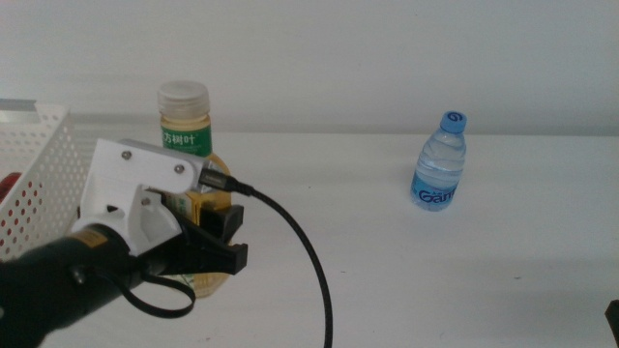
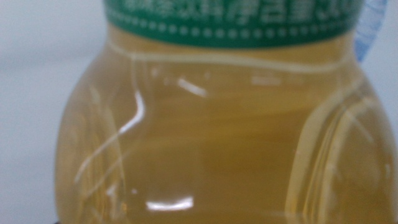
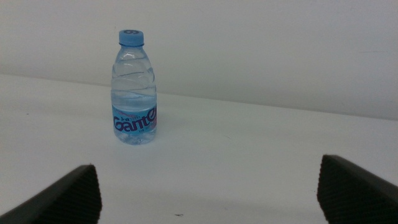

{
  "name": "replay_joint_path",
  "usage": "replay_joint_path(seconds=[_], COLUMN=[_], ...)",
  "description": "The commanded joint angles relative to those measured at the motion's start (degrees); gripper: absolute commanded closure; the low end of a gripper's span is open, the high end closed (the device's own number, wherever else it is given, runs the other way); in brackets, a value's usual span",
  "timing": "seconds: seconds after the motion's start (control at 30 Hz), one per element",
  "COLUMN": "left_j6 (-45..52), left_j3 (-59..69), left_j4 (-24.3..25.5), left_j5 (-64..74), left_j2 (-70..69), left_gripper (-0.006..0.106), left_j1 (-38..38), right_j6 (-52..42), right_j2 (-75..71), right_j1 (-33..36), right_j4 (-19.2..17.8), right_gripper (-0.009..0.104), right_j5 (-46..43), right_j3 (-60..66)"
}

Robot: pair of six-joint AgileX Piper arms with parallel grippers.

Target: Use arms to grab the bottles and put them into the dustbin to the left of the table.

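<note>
Left gripper [image 1: 215, 249] seems clamped on the orange-yellow bottle [image 1: 186, 126], base hidden; right gripper [image 3: 208, 186] spread wide, facing the water bottle [image 3: 133, 93]

Two bottles showed, the first held up over the one white table [image 1: 387, 261], the second standing on it: one orange-yellow drink bottle [image 1: 186, 126] with a green label and a cream cap, which sat right between the jaws of the left gripper [image 1: 218, 253], and one small clear water bottle [image 1: 440, 162] with a blue cap, well ahead of the right gripper [image 3: 208, 193] and off toward one of its two spread jaws. One white perforated basket [image 1: 39, 164] showed, with one red item [image 1: 8, 186] partly visible inside it. Two grippers were counted, one per arm.
</note>
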Motion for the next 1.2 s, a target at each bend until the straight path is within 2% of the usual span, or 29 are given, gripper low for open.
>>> replay_joint_path(seconds=[0.0, 0.17, 0.23, 0.3, 0.4, 0.6, 0.73, 0.83, 1.0, 1.17], left_j6=[-6.66, -7.22, -5.75, -4.44, -1.05, 1.17, -1.71, -3.28, -3.03, -2.83], left_j3=[-2.59, -11.70, -17.33, -22.74, -31.33, -45.67, -58.53, -63.27, -63.97, -63.97], left_j4=[6.46, 11.99, 16.00, 19.29, 21.13, 21.76, 30.44, 33.44, 39.70, 40.76], left_j5=[6.15, 33.04, 45.33, 54.64, 64.49, 76.41, 84.71, 84.71, 84.57, 84.32], left_j2=[-0.84, -0.84, -0.71, -0.46, 2.09, 14.17, 24.12, 28.43, 34.63, 40.77], left_gripper=[0.102, 0.102, 0.102, 0.102, 0.102, 0.102, 0.102, 0.102, 0.102, 0.102], left_j1=[3.25, 14.17, 19.45, 24.49, 33.04, 48.99, 55.26, 58.45, 60.91, 61.04], right_j6=[-0.47, -0.47, -0.47, -0.47, -0.47, -0.47, -0.47, -0.47, -0.47, -0.47], right_j2=[-2.19, -2.19, -2.19, -2.19, -2.19, -2.19, -2.19, -2.19, -2.19, -2.19], right_j1=[-0.41, -0.41, -0.41, -0.41, -0.41, -0.41, -0.41, -0.41, -0.41, -0.41], right_j4=[-0.12, -0.12, -0.12, -0.12, -0.12, -0.12, -0.12, -0.12, -0.12, -0.12], right_gripper=[0.003, 0.003, 0.003, 0.003, 0.003, 0.003, 0.003, 0.003, 0.003, 0.003], right_j5=[-0.19, -0.19, -0.19, -0.19, -0.19, -0.19, -0.19, -0.19, -0.19, -0.19], right_j3=[2.45, 2.45, 2.45, 2.45, 2.45, 2.45, 2.45, 2.45, 2.45, 2.45])
